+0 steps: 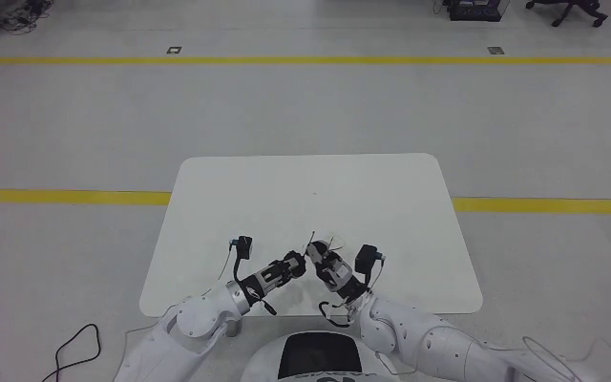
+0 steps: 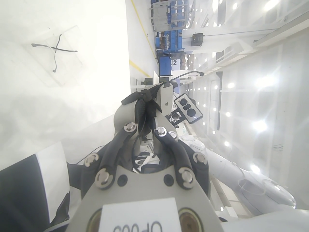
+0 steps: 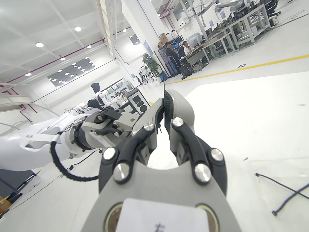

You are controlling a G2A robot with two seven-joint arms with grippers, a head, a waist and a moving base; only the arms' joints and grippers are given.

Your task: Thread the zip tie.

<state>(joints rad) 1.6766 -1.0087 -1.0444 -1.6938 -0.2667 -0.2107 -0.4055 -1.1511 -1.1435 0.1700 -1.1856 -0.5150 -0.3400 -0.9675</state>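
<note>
Both grippers meet tip to tip just above the white table's (image 1: 382,191) front edge. My right gripper (image 3: 164,97) is shut on a thin black zip tie (image 3: 161,73), whose free end rises past the fingertips. My left gripper (image 2: 144,97) is shut on the same zip tie (image 2: 190,73), which arcs away to its small head. In the top view the left gripper (image 1: 298,260) and right gripper (image 1: 313,254) touch, with the tie (image 1: 311,237) sticking out above them. The left gripper (image 3: 109,121) sits close beside the right one's fingers.
Two spare black zip ties (image 2: 56,48) lie crossed on a clear sheet (image 2: 70,66) on the table, just beyond the grippers. They also appear as spare ties (image 3: 287,194) in the right wrist view. Yellow floor lines (image 1: 305,60) run past the table.
</note>
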